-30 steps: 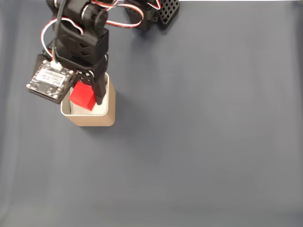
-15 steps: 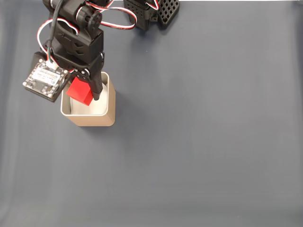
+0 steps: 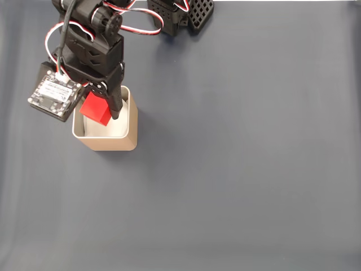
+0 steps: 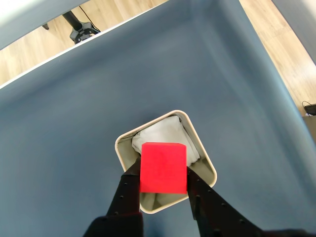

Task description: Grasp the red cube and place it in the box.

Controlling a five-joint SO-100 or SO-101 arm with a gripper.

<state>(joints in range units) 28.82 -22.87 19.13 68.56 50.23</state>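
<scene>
Above blue-grey cloth, gripper (image 4: 163, 181) clamps the red cube (image 4: 163, 167) over the box (image 4: 205, 158).

We take this for a hobbyist's or lab bench indoors. The table (image 3: 242, 169) is covered edge to edge with a plain dark blue-grey cloth. In the fixed view a bare circuit board (image 3: 53, 96) and loose red, white and black wires (image 3: 138, 27) ride on the black arm. In the wrist view, light wood-plank flooring (image 4: 291, 54) lies beyond the table, with the black foot of a stand (image 4: 81, 30) on it.
</scene>
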